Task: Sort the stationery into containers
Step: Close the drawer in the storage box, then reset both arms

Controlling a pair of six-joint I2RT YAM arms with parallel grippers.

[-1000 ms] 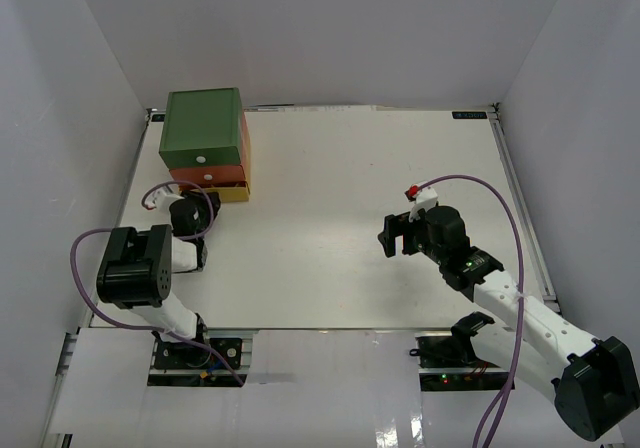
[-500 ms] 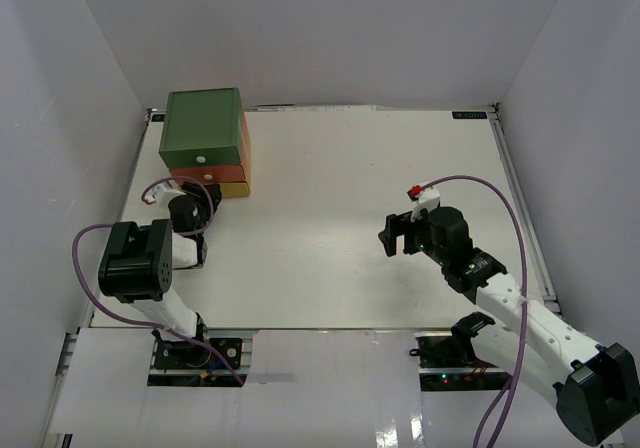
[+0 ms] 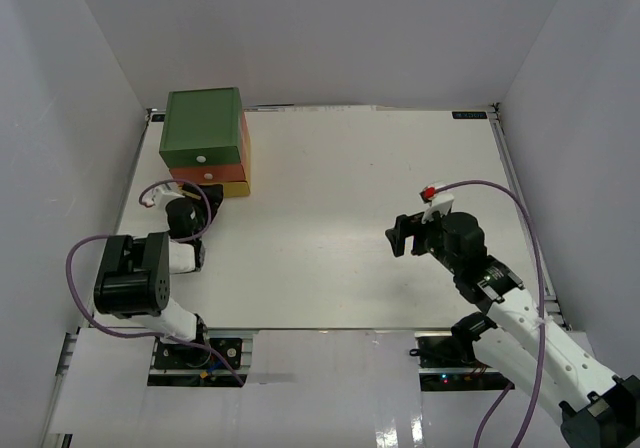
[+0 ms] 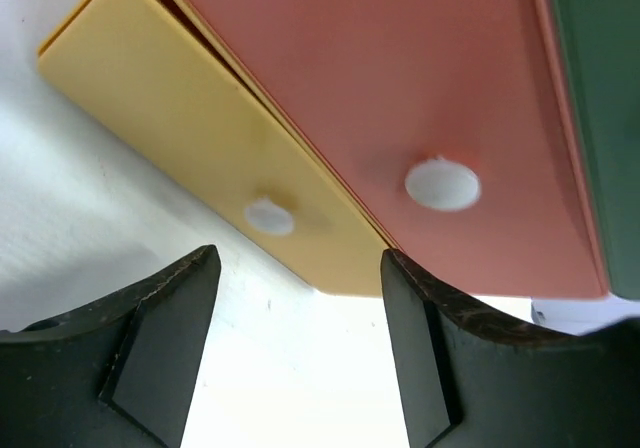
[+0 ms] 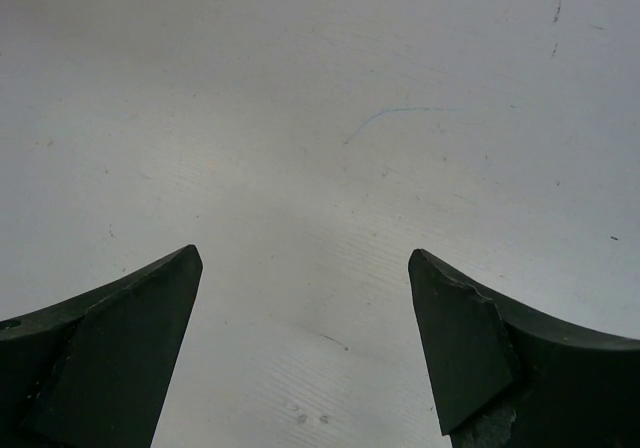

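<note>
Left gripper [image 4: 297, 268]: fingers spread, gripping nothing, touching nothing. It sits low over the surface [image 3: 340, 188], just in front of the chest [image 3: 205, 143]. In the left wrist view the yellow drawer [image 4: 180, 118] fills the gap above the fingertips. Its knob [image 4: 269, 216] lies between the two fingers, apart from both. The orange drawer [image 4: 400, 98] stacks directly on the yellow one; the orange knob [image 4: 442, 184] lies nearer the right-hand finger. A strip of the green drawer [image 4: 600, 88] shows at the right edge.

Right gripper [image 5: 300, 258]: fingers spread wide, gripping nothing, above the surface on the right side, well apart from the chest.

The chest stands at the far left of the surface. Its drawer fronts face the near edge, their long axes running left to right in the top view.
</note>
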